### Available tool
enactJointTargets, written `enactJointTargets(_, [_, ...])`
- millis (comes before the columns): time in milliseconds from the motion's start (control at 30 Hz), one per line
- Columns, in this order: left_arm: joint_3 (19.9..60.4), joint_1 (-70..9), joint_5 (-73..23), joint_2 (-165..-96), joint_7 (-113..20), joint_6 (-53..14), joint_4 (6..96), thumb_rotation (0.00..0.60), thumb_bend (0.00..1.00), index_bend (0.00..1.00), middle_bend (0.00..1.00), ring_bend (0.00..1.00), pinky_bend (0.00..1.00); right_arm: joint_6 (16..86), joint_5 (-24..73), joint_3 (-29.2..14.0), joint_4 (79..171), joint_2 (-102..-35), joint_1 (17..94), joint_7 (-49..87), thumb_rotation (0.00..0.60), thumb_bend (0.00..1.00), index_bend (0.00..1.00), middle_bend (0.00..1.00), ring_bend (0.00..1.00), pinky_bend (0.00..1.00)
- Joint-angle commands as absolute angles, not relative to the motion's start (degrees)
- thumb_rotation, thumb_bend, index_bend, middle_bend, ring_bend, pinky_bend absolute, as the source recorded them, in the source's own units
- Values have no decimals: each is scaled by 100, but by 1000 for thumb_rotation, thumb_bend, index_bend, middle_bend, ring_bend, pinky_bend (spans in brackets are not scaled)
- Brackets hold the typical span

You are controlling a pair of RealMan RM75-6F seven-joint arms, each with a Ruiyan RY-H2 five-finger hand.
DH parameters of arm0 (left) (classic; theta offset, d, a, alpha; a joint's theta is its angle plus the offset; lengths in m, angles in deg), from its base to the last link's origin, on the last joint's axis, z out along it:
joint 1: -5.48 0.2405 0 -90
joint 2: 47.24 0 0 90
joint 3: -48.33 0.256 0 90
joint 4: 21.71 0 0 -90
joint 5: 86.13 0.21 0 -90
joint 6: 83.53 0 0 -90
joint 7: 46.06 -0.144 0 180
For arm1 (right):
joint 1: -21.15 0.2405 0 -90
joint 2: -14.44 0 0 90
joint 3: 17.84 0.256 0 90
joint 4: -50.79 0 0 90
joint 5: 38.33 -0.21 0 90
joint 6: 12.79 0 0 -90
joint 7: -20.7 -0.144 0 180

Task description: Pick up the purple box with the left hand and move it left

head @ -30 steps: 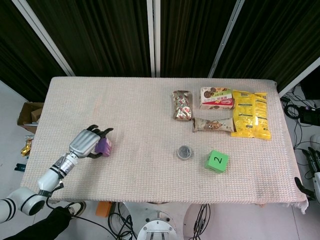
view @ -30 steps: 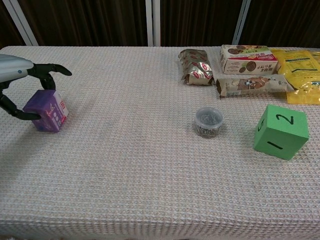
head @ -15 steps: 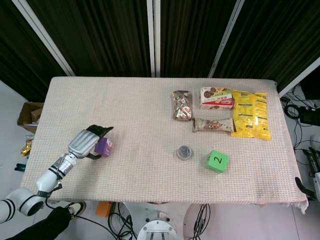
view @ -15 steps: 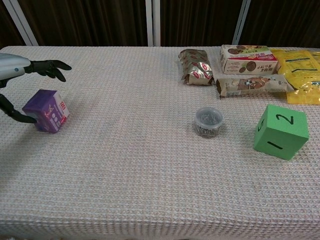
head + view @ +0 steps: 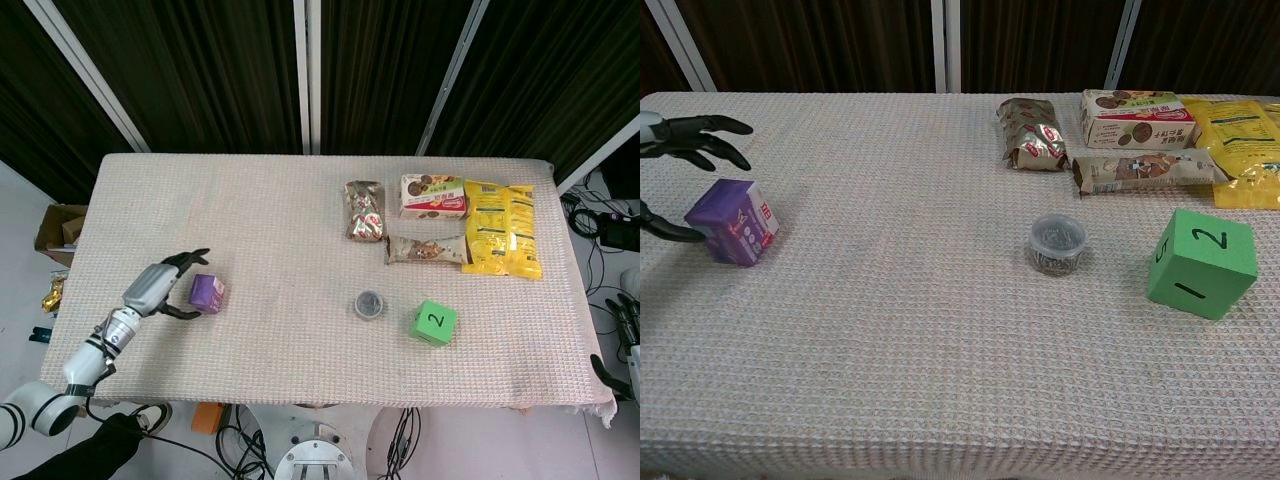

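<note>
Currently the left hand [image 5: 160, 288] is released: its fingers [image 5: 710, 135] are spread apart, arching over and to the left of the purple box [image 5: 207, 292] without gripping it. In the chest view only the fingertips and thumb enter at the left frame edge (the palm and arm are cut off); whether the thumb tip touches the box's lower left edge cannot be determined. The purple box [image 5: 733, 221] stands on the table [image 5: 270, 220] near its front-left area, slightly turned, with open cloth between it and the left and front edges.

The right hand [image 5: 630, 325] is only partly visible at the right frame edge of the head view, off the table and above the level of its surface; its state cannot be determined.

Remaining items are well apart from the box, on the right half of the table:
- a small round container [image 5: 1057, 243] near the middle front;
- a green cube [image 5: 1200, 262] marked "2", just to the right of the container;
- a brown snack packet [image 5: 365, 210], a cookie box [image 5: 433, 196] and a long snack bar [image 5: 426, 249] toward the rear;
- a yellow bag [image 5: 500, 228] near the right edge (cut off at the frame edge in the chest view).

Bare cloth occupies the wide span between the box and these items.
</note>
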State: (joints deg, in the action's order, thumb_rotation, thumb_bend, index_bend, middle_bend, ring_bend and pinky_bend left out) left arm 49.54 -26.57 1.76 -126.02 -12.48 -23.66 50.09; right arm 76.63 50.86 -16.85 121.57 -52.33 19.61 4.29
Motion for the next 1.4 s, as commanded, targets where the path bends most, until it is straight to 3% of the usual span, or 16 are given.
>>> enactJointTargets(33, [5015, -2587, 341, -12984, -557, -2218, 4392, 600, 94, 19, 230, 107, 171, 7684, 5107, -1691, 12250, -5204, 1960, 526, 600, 242, 0, 0, 0, 0])
enactJointTargets(300, [5106, -2501, 518, -13405, 56, -1955, 3644, 600, 94, 19, 253, 107, 170, 7649, 5123, -1704, 12450, -5130, 1979, 760, 600, 242, 0, 0, 0, 0])
enactJointTargets(767, [5119, -2513, 562, -13770, 441, -1844, 3180, 600, 123, 25, 331, 107, 169, 7635, 5068, -1720, 12593, -5061, 1935, 890, 600, 242, 0, 0, 0, 0])
enactJointTargets(1033, [5069, -2507, 460, -13870, 766, -1892, 3079, 600, 228, 97, 527, 135, 166, 7613, 5058, -1732, 12568, -5068, 1924, 878, 600, 242, 0, 0, 0, 0])
enactJointTargets(1400, [4943, -2548, 529, -13595, 236, -1565, 3375, 600, 335, 140, 645, 177, 167, 7526, 5001, -1715, 12538, -5084, 1947, 865, 600, 242, 0, 0, 0, 0])
